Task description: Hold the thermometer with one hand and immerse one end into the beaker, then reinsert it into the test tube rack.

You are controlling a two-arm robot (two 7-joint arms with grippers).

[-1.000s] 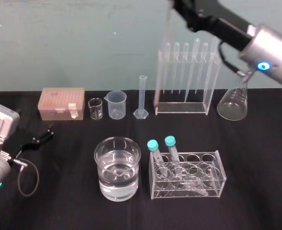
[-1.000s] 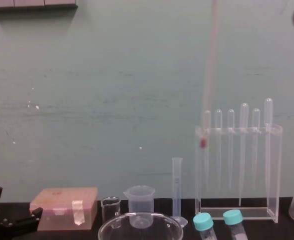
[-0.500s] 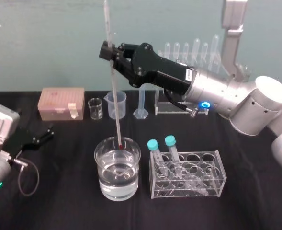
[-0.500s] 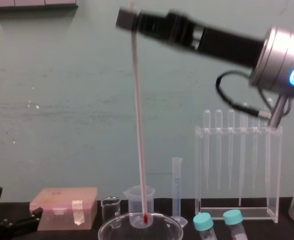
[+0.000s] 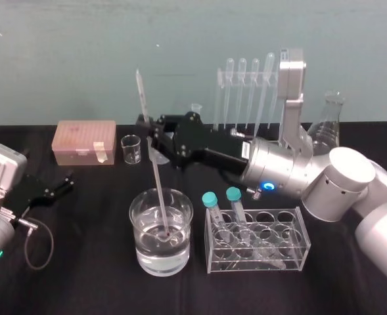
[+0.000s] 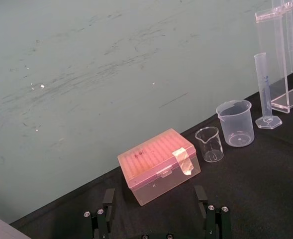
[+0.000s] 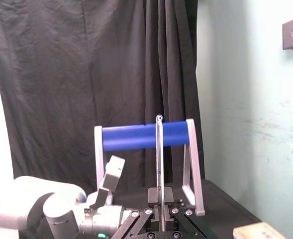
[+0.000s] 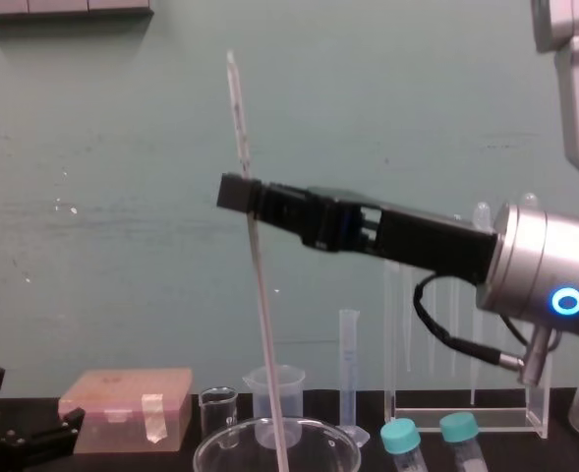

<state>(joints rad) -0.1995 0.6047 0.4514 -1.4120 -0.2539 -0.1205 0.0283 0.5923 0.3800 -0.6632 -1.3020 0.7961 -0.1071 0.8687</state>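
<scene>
**Inspector:** Tool state and the step in hand?

**Operator:** The right gripper (image 5: 152,133) is closed tight on the thermometer (image 5: 159,190), gripping the upper part of the rod. The left gripper (image 5: 58,186) is held still above the table at near left, fingers spread, holding nothing. The rod's lower end is inside the beaker (image 5: 133,213), near centre. I judge the immersion still under way.

**Inspector:** How should the withdrawal be done?

**Operator:** Lift along the rod's own line until the bulb clears the rim, so glass does not scrape glass. Then carry it right and far to the test tube rack (image 5: 219,98), which is partly behind the arm. Bring the rod upright before lowering it through a free hole in the top bar. The low rack of capped tubes (image 5: 255,239) sits just right of the beaker, so the bulb should pass above those caps. Grip pressure should not increase, because the rod is thin glass.

**Inspector:** Condition of the thermometer?

**Operator:** It is a long, slim, clear rod with a pale scale, tilted with its top leaning left. The small red bulb is about at the water's surface.
</scene>
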